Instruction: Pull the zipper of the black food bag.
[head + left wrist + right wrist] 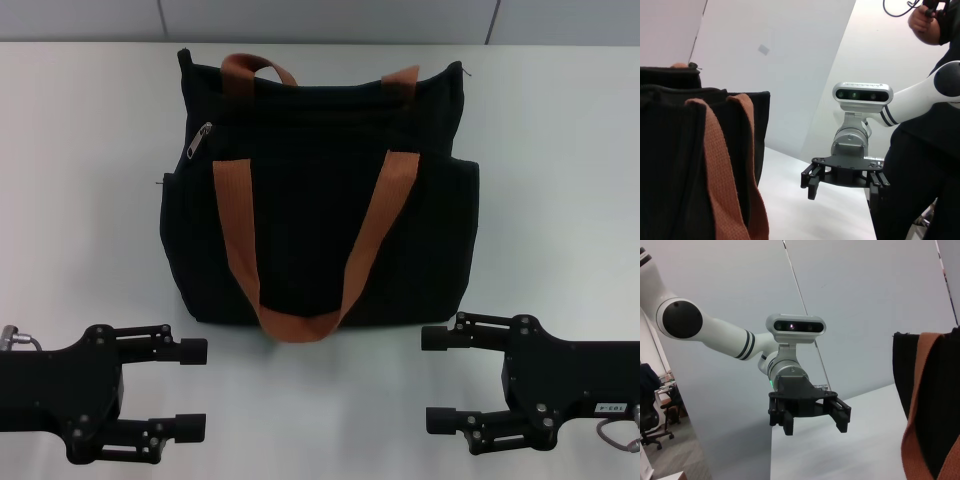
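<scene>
Black food bag on white table, zipper seen only overhead, left claw and right claw both spread open

White table, black food bag standing on it

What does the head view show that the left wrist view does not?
Only the head view shows the whole black bag standing on the white table, a silver zip pull on its side, and the open left gripper. Only the left wrist view shows a person standing behind the robot's arm. Both show the open right gripper and the orange straps.
</scene>
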Controlling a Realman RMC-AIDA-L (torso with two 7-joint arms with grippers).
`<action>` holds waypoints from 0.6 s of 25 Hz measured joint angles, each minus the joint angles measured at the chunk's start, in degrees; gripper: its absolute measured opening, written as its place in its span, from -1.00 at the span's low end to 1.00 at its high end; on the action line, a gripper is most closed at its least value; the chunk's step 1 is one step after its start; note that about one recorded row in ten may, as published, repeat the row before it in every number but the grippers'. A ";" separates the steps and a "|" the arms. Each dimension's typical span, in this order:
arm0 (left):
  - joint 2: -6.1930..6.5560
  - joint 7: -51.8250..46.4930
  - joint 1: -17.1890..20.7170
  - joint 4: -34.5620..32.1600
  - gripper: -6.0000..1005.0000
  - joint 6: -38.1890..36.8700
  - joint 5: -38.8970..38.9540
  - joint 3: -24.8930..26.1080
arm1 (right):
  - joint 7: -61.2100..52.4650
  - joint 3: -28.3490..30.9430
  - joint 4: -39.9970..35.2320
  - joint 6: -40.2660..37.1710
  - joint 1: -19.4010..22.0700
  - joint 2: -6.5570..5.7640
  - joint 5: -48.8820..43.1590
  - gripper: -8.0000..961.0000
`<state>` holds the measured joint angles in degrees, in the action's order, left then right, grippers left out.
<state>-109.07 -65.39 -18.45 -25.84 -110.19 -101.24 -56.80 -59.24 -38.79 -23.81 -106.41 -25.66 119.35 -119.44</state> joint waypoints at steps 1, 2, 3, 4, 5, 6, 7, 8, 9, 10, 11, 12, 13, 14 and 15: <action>0.00 0.00 0.00 0.00 0.51 -0.07 0.00 0.00 | 0.00 0.02 0.00 -0.02 0.00 0.00 0.00 0.70; 0.00 0.00 0.00 0.00 0.50 -0.11 0.00 0.01 | 0.00 0.07 0.00 -0.09 0.00 0.00 0.00 0.70; 0.00 0.00 0.00 0.00 0.50 -0.12 0.00 0.01 | 0.00 0.07 0.00 -0.09 0.00 0.00 0.00 0.70; 0.00 0.00 0.00 0.00 0.50 -0.12 0.00 0.02 | 0.00 0.09 0.00 -0.13 0.00 0.00 0.00 0.70; 0.00 0.00 0.00 0.00 0.50 -0.12 0.00 0.03 | 0.00 0.11 0.00 -0.17 0.00 0.00 0.00 0.70; 0.00 0.00 0.00 0.00 0.50 -0.12 0.00 0.03 | 0.00 0.12 0.00 -0.18 0.00 0.00 0.00 0.70; 0.00 0.00 0.00 0.00 0.50 -0.12 0.00 0.02 | 0.00 0.16 0.00 -0.20 0.00 0.00 0.00 0.70; 0.00 0.00 -0.01 0.00 0.50 -0.12 0.00 0.03 | 0.00 0.18 0.00 -0.20 0.00 0.00 0.00 0.70; 0.00 0.00 -0.01 0.00 0.50 -0.12 0.00 0.03 | 0.00 0.21 0.00 -0.20 0.00 0.00 0.00 0.70; 0.00 0.00 0.00 0.00 0.50 -0.12 0.00 0.03 | 0.00 0.21 0.00 -0.20 0.00 0.00 0.00 0.70; 0.00 0.00 0.00 0.00 0.50 -0.12 0.00 0.07 | 0.00 0.21 0.00 -0.19 0.00 0.00 0.00 0.70; 0.00 0.00 -0.01 -0.02 0.50 -0.45 -0.01 0.74 | 0.00 0.22 0.00 -0.12 0.00 0.00 0.00 0.70; 0.00 0.00 -0.01 -0.02 0.50 -0.45 -0.01 0.74 | 0.00 0.22 0.00 -0.12 0.00 0.00 0.00 0.70; 0.00 0.10 -0.01 -0.04 0.50 -0.80 0.00 1.49 | 0.00 0.22 0.00 -0.05 0.00 0.00 0.00 0.70; -0.01 0.25 -0.01 -0.05 0.50 -1.08 0.00 2.20 | 0.00 0.24 0.00 -0.03 0.00 0.00 0.00 0.70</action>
<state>-109.08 -65.14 -18.46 -25.89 -111.27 -101.24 -54.60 -59.24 -38.56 -23.82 -106.45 -25.67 119.35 -119.44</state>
